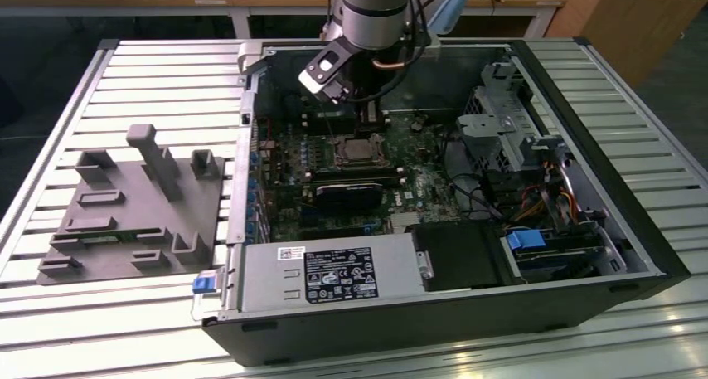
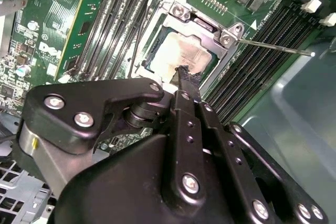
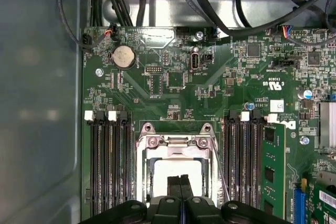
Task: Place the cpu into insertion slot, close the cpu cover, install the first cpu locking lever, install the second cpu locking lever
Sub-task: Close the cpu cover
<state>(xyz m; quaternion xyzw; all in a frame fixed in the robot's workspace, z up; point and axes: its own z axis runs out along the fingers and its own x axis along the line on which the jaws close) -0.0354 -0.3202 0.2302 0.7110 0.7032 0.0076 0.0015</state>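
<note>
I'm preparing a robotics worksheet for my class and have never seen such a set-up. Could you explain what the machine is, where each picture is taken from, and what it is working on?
The machine is a robot arm reaching into an open computer case that lies on a slatted table. The exterior view looks on from off the arm. Both wrist views ride on the arm and look at the green motherboard. Its tool, fingers shut and holding nothing, is right at the cpu, a pale square chip lying in the insertion slot inside the silvery cpu cover. A grey fixture rests beside the case.
</note>
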